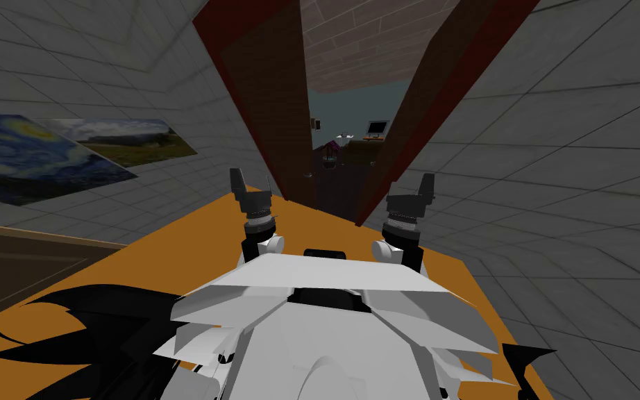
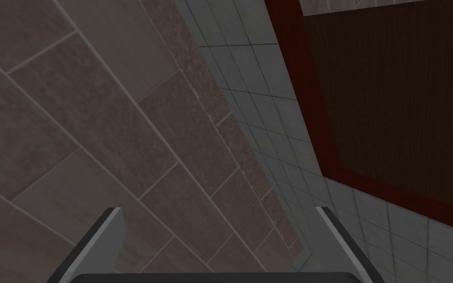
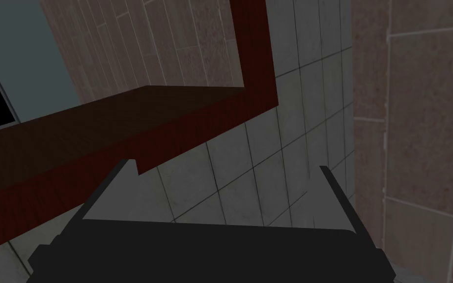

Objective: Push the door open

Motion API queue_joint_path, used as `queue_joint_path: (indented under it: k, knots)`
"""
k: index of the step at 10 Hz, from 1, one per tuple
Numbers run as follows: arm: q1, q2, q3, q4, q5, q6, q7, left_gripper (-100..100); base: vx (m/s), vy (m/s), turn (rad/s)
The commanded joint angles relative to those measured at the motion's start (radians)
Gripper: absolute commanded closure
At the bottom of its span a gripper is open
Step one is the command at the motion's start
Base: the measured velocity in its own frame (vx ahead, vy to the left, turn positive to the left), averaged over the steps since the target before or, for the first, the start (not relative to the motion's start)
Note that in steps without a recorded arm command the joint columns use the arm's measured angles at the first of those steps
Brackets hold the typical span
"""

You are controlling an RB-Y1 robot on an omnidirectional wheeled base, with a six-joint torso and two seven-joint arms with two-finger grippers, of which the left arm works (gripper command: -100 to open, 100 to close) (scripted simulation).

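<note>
Two arms are raised at the doorway: left gripper [image 1: 253,184] and right gripper [image 1: 409,189], both spread, pinching nothing. The brown door [image 1: 270,104] stands ajar in its red frame [image 1: 475,62].

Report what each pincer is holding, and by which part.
Nothing is held. The left pincer and the right pincer both stand open and empty.
</note>
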Motion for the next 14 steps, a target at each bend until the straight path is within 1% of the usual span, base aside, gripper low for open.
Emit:
queue_joint_path:
  k: [1,2,3,7,10,14]
  knots:
    - [-0.013,0.007,0.01,0.037,0.001,-0.003,0.0,-100,0.054,0.085,-0.151]
    - [-0.018,0.009,0.014,0.052,0.001,-0.005,0.0,-100,0.07,0.063,-0.09]
    - [-0.029,0.014,0.021,0.081,0.002,-0.007,0.0,-100,0.094,0.051,-0.089]
    - [-0.06,0.025,0.044,0.168,0.004,-0.015,0.0,-100,0.088,0.057,-0.105]
    - [-0.088,0.033,0.065,0.249,0.006,-0.022,0.0,-100,0.073,0.07,-0.117]
    - [-0.132,0.042,0.098,0.367,0.009,-0.033,0.0,-100,0.077,0.097,-0.146]
